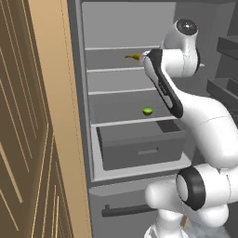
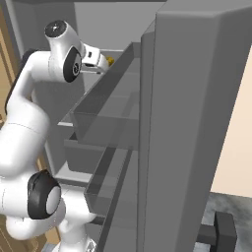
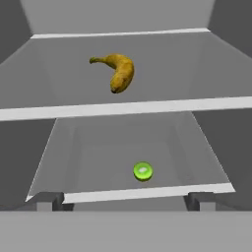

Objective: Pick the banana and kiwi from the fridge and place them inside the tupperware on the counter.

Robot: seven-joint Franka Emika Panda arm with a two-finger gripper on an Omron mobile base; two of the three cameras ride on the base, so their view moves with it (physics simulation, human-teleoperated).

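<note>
End effector (image 3: pixel 126 201): jaws spread wide, two dark tips at the bottom of the hand view, far apart; nothing between them, nothing touched.
End effector position: raised at the open fridge (image 1: pixel 88 116), level with the upper shelves; in the right base view the hand sits just short of the banana.
Banana (image 3: pixel 118 71): lies on an upper shelf (image 3: pixel 123 107), curved, stem end pointing left in the hand view; ahead of the end effector and apart from it. In the left base view its tip pokes out from behind the arm.
Kiwi (image 3: pixel 142 171): on a lower shelf (image 1: pixel 135 122), near the front lip, right of centre; below the banana's level, well apart from it. Reads as a small green dot in the left base view.
Drawer (image 1: pixel 139 146): dark grey, under the kiwi's shelf, closed.
Edges: white shelf lips run across the front of each level; grey side walls close in on both sides.
Door (image 1: pixel 28 139): grey, swung open on the right.
Door bins (image 2: pixel 113 113): grey, crowd the right side in the right base view.
Open room: bare shelf around both fruits; clear gap between shelf levels above each.
</note>
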